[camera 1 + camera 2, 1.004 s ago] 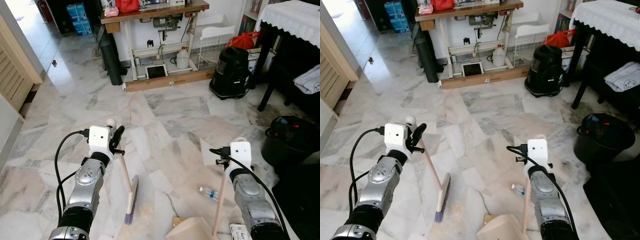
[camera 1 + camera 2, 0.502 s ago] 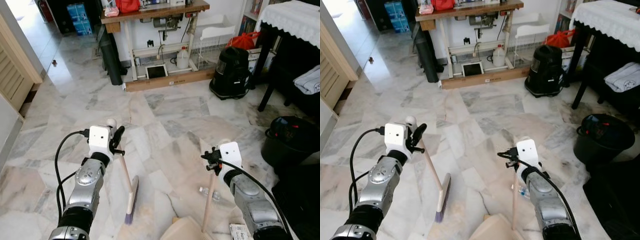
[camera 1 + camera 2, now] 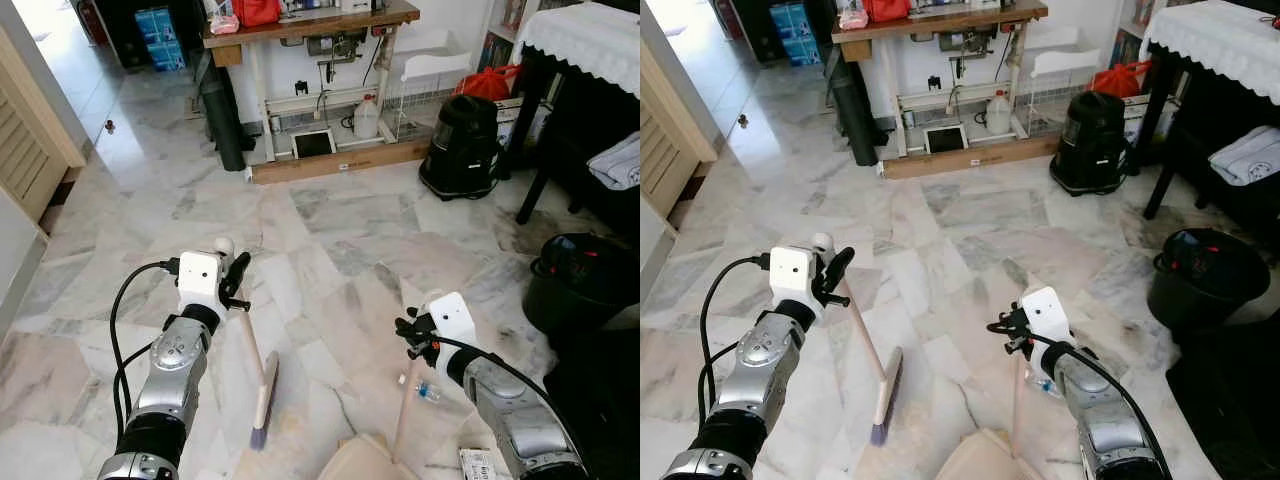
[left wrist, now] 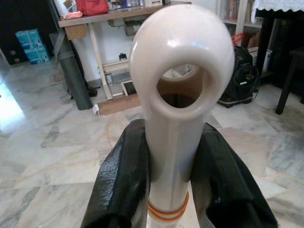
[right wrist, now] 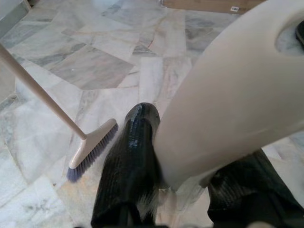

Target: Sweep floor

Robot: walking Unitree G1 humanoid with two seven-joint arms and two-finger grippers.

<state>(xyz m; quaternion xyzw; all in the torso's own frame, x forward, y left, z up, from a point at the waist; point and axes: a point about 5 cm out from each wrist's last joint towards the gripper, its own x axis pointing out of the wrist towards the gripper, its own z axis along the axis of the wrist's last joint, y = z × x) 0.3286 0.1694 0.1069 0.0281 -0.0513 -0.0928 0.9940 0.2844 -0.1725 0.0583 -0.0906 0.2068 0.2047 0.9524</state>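
Gripping the broom (image 3: 262, 385) handle, the left hand (image 3: 232, 282) poises its bristles beside the dustpan (image 3: 365, 462); the right hand (image 3: 415, 335) clamps the dustpan's handle; next, likely sweeping the small bottle (image 3: 425, 390) pan-ward.

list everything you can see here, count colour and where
broom: 1, cream handle, purple bristles, head on the floor to the right of the left arm
dustpan: 1, cream, on the floor at the near edge, long handle upright
bottle: 1, clear plastic, lying on the floor by the dustpan handle
bucket: 1, black, floor at right
vacuum: 1, black, floor by the workbench
workbench: 1, wooden top, white legs, against the far wall
jug: 1, white, under the workbench
red bag: 2, one behind the vacuum, one on the workbench
left claw: 1, black, shut on the broom handle
right claw: 1, black, shut on the dustpan handle
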